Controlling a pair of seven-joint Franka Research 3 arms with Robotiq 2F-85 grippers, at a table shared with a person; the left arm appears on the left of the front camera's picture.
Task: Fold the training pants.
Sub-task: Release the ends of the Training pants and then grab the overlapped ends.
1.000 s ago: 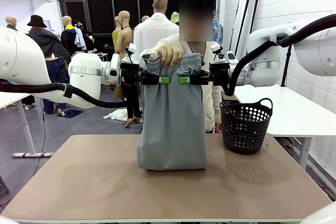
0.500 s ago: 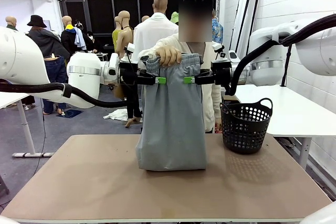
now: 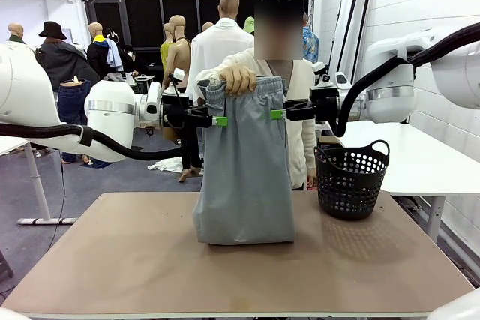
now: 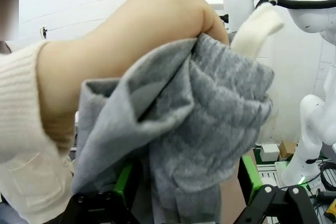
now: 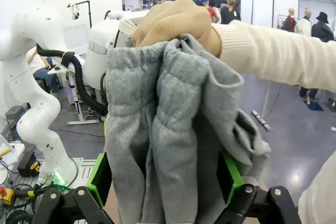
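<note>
Both arms are drawing apart; left gripper [image 3: 219, 121] and right gripper [image 3: 278, 114] are hanging released, level, flanking the training pants [image 3: 246, 170], which the person's hand [image 3: 240, 78] is dangling onto the middle of the table [image 3: 135, 260].

Training pants [image 3: 244, 177]: plain light grey with no print; the wrist views show a faint heathered fleck. Left gripper [image 3: 220, 121] and right gripper [image 3: 276, 114]: black bodies, with green pads on the 2 fingers [image 5: 98, 178] of each. Left arm [image 3: 112, 114] and right arm [image 3: 390, 88]: white shells. Basket [image 3: 350, 185]: black, patterned with rows of round holes. Surface [image 3: 150, 267]: matt brown. Person's sleeve [image 5: 273, 51]: cream knit.
</note>
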